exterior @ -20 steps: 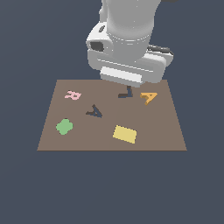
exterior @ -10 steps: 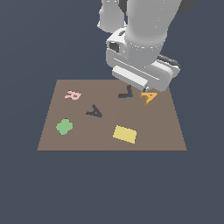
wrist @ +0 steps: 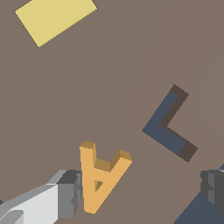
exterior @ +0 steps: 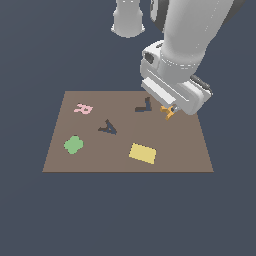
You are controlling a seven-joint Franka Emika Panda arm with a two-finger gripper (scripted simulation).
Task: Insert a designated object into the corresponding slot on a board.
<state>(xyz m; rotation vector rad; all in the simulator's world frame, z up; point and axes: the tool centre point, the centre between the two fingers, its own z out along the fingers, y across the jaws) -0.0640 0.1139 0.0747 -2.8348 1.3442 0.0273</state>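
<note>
Brown and flat, the rectangular board (exterior: 125,160) fills the middle of the exterior view on a dark blue-grey ground. Above its 2 o'clock corner hangs the white Panda arm (exterior: 187,35), the largest body over it, whose wrist housing hides most of the gripper (wrist: 142,190). In the wrist view the jaws stand wide: one grey finger (wrist: 70,192) lies just beside one leg of the orange A block (wrist: 99,175); the other finger (wrist: 213,188) is well apart from it. Whether the near finger touches the block cannot be told. The block rests on the board near its 2 o'clock corner (exterior: 168,112). At about 5 o'clock from the board's centre lies the yellow rectangle (exterior: 142,153). The dark L-shaped recess (exterior: 144,106) sits at 9 o'clock from the orange block. The green blob (exterior: 73,144) occupies the 8 o'clock area. The dark A-shaped slot (exterior: 108,127) lies near the centre, unfilled. The pink R (exterior: 83,108) lies toward 10 o'clock.
</note>
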